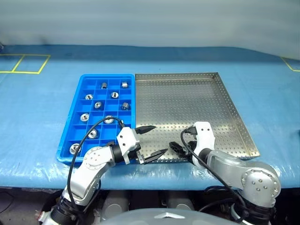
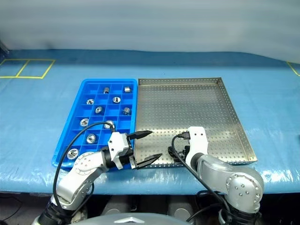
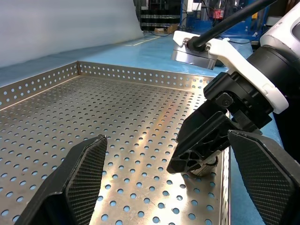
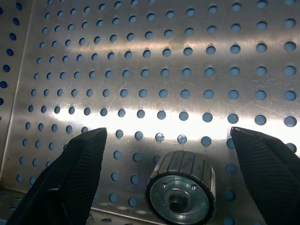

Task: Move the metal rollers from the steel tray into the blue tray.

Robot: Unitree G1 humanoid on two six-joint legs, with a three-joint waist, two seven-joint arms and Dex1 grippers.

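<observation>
The blue tray (image 1: 83, 89) lies left of the steel tray (image 1: 234, 112), and several metal rollers (image 1: 98, 105) sit in its compartments. One metal roller (image 4: 180, 192) rests on the steel tray close to its near rim. My right gripper (image 4: 168, 133) is open and points down over this roller, one finger on each side, without touching it. The left wrist view shows the same roller (image 3: 204, 166) under the right gripper's black fingers (image 3: 206, 136). My left gripper (image 1: 161, 138) is open and empty, held level above the steel tray's near left corner and pointing toward the right gripper (image 1: 177, 149).
Both trays lie on a blue cloth (image 1: 262, 84) over the table. Yellow tape lines (image 1: 26, 63) mark the far left of the cloth. The rest of the steel tray's perforated floor (image 1: 187, 101) is bare metal.
</observation>
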